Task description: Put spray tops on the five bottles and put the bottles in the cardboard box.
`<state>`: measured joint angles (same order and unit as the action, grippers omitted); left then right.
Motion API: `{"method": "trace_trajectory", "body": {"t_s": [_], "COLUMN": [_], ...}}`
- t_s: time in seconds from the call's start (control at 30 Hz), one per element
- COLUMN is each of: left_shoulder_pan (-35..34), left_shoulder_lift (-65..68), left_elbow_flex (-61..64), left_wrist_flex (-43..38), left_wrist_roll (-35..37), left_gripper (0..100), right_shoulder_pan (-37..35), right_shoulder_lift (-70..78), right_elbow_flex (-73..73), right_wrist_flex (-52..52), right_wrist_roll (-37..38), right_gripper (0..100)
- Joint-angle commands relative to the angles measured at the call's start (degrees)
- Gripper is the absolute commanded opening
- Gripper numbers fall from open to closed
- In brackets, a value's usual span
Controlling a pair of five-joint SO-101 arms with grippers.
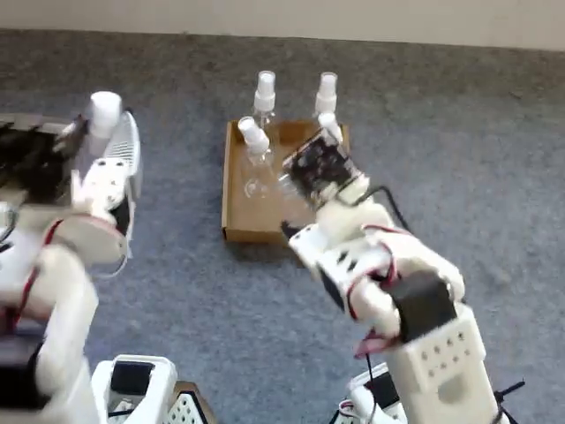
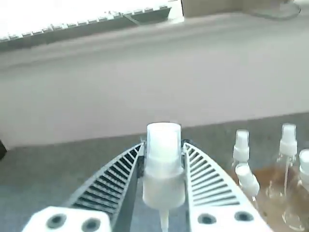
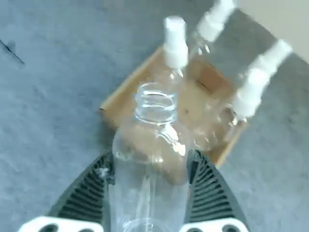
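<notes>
— Where do the last top and bottle stand?

— The left gripper (image 2: 163, 146) is clamped on a white spray top (image 2: 163, 166), held high over the left side of the grey carpeted surface (image 1: 459, 159), with the dip tube (image 2: 164, 223) hanging between the fingers. The right gripper (image 3: 152, 163) is closed around a clear uncapped bottle (image 3: 154, 140), over the near right corner of the cardboard box (image 1: 231, 190).

— And the rest?

— Four capped bottles (image 1: 254, 141) stand at the box's far end. I cannot tell whether all are inside.

— What might fail?

— Top and neck are well apart, so the arms must meet. I'd judge the thin tube could miss the narrow neck and bend. Pressing down could slide the smooth bottle through the fingers. A swing of the right arm this close could topple the capped ones.
</notes>
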<state>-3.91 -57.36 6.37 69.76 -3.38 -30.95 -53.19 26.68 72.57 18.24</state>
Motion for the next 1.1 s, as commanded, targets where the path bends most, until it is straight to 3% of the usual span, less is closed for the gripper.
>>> {"method": "trace_trajectory", "body": {"t_s": [0.0,0.13,0.23,0.37,0.57,0.67,1.07], "left_shoulder_pan": [8.1,19.3,22.6,22.8,27.3,30.1,30.6], "left_shoulder_lift": [-0.1,0.0,0.1,0.1,0.9,3.8,6.3], "left_elbow_flex": [-8.5,-9.0,-6.8,0.9,13.4,15.7,16.8], "left_wrist_flex": [-0.8,-7.3,-14.5,-24.7,-37.4,-38.3,-36.0], "left_wrist_roll": [-0.3,-0.2,0.6,6.2,7.6,7.5,7.5], "left_gripper": [2,2,0,1,1,1,1], "right_shoulder_pan": [-7.7,-10.6,-10.7,-10.6,-8.2,-7.9,-6.3], "right_shoulder_lift": [-9.5,-21.1,-30.4,-40.5,-47.6,-48.0,-47.8], "right_elbow_flex": [5.8,22.3,34.6,46.7,50.4,50.6,50.5], "right_wrist_flex": [-7.3,-20.5,-28.9,-31.3,-31.3,-31.3,-31.3], "right_wrist_roll": [-6.8,-8.8,-9.0,-9.0,-9.0,-9.0,-9.0], "right_gripper": [0.4,0.3,0.3,0.3,0.3,0.3,0.3]}}
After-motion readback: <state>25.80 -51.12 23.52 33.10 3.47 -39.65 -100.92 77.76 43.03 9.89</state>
